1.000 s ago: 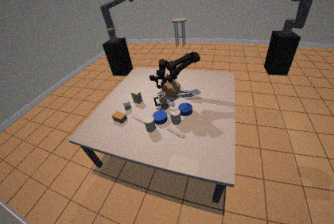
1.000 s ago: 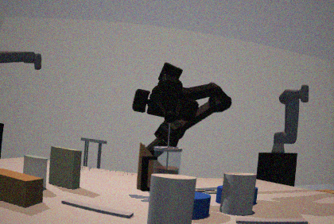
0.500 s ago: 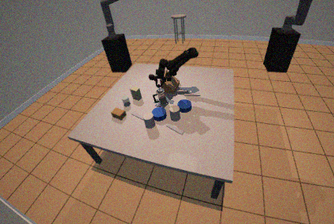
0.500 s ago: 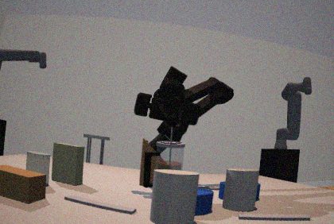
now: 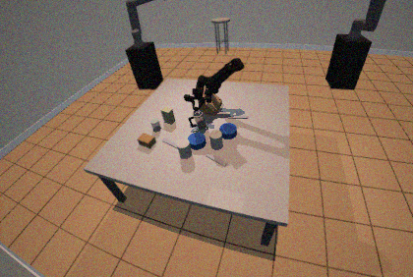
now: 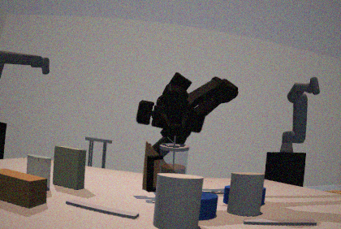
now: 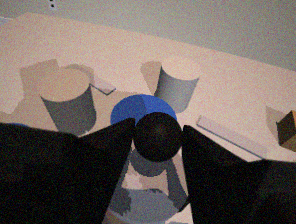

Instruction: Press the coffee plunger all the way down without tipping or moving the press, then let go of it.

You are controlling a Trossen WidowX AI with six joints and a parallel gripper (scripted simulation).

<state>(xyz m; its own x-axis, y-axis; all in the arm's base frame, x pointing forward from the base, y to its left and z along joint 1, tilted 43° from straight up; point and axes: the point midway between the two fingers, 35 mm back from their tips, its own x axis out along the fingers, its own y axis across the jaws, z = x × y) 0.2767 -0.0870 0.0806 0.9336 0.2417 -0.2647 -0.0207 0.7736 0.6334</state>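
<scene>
The gripper (image 7: pixel 158 137) is clamped on the plunger knob (image 7: pixel 158 136), low over the coffee press (image 6: pixel 174 158) (upright, mid-table beside the blue discs (image 5: pixel 197 140)). Only a short rod shows above the lid, so the press looks nearly finished; bottoming out and letting go remain.
</scene>
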